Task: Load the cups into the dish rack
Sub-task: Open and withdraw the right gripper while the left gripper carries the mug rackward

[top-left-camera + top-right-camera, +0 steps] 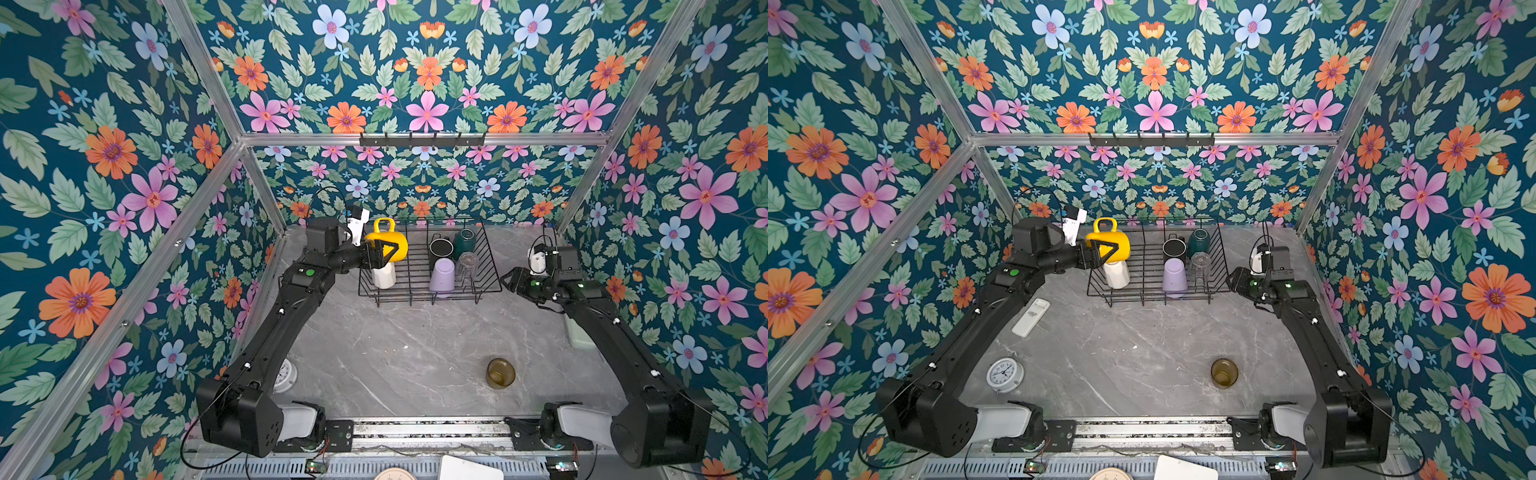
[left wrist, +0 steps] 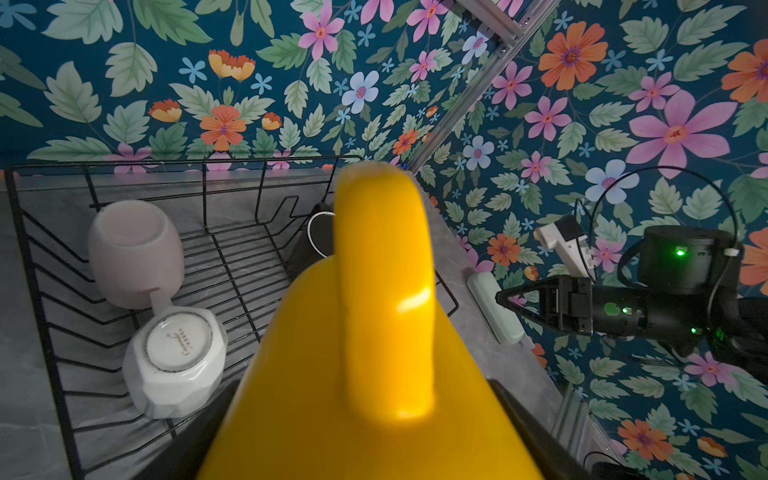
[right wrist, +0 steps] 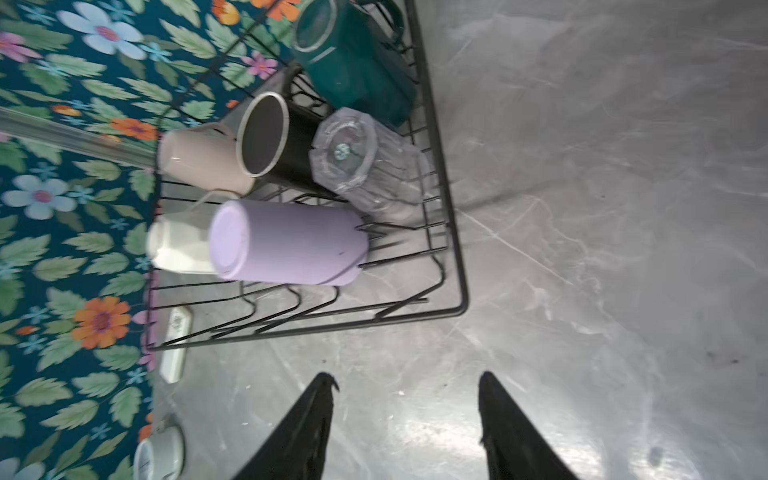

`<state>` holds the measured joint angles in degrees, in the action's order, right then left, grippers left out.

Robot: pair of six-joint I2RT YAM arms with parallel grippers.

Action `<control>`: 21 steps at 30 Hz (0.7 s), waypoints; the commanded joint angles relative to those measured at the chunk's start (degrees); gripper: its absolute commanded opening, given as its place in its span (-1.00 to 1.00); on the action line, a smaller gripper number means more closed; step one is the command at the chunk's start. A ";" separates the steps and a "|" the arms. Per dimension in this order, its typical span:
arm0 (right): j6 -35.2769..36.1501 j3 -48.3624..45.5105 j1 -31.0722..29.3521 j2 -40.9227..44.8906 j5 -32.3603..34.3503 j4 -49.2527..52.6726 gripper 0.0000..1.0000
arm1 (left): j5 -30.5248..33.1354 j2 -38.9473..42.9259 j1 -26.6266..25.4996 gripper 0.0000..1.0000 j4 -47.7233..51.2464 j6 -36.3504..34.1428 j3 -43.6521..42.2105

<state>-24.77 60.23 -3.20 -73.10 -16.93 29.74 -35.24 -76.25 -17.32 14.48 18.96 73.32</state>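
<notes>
We hold the yellow mug [image 1: 385,244] pinched in our left claw [image 1: 380,257] above the dish rack [image 1: 490,266], must lower it into a free slot, while our right claw [image 3: 405,419] moves half open, empty.

Yellow mug [image 1: 388,243]; lavender tumbler [image 1: 441,276]; black wire dish rack [image 1: 490,286]; amber glass [image 1: 500,372]; grey marbled worktop [image 1: 407,357]; teal floral walls [image 1: 104,166].

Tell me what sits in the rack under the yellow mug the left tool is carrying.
The left tool holds the yellow mug over the left end of the rack. A white mug stands upside down right below it, with a pink mug behind that. Bare wire floor lies between them and the black mug.
</notes>
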 commanded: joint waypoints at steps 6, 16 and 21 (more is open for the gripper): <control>7.03 2.63 0.01 -8.40 5.33 -7.51 -0.03 | 3.90 0.88 -0.26 -1.00 -0.32 -1.38 0.88; 9.12 6.58 -0.01 -17.49 1.65 -10.27 -0.14 | 4.47 0.49 -0.26 -1.00 -0.37 -0.93 0.75; 9.45 7.45 -0.05 -20.97 0.94 -10.48 -0.23 | 4.35 0.26 -0.25 -1.00 -0.42 -0.90 0.69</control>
<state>-16.27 67.13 -3.20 -93.03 -14.92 20.58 -30.61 -76.12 -17.56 17.63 18.13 73.65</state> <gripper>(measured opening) 0.394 0.830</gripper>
